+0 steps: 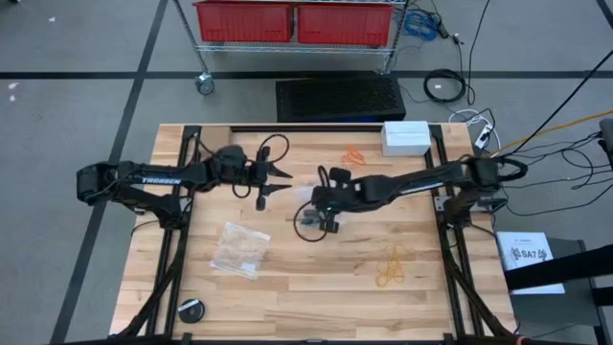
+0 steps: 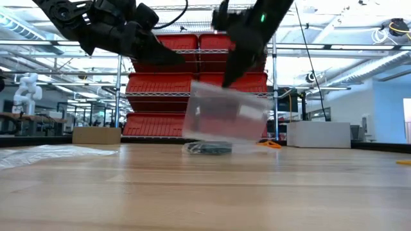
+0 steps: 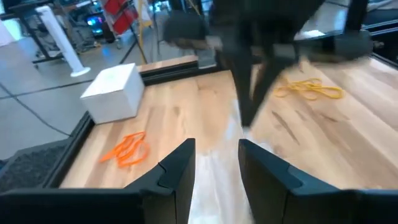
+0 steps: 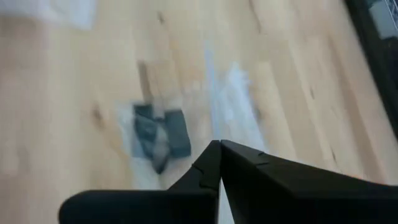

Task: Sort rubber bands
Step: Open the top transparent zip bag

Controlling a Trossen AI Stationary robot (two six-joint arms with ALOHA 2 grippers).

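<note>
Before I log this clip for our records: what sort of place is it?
Probably a robotics lab or workshop: wire shelving with red bins, loose cables on the grey floor, workbenches behind.

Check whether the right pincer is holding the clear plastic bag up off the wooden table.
Yes: in the low view the right pincer pinches the top edge of the clear plastic bag, which hangs above the wooden table.

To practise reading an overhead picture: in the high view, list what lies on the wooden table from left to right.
Round black object → clear plastic bag → orange rubber bands → yellow rubber bands → white box.
</note>
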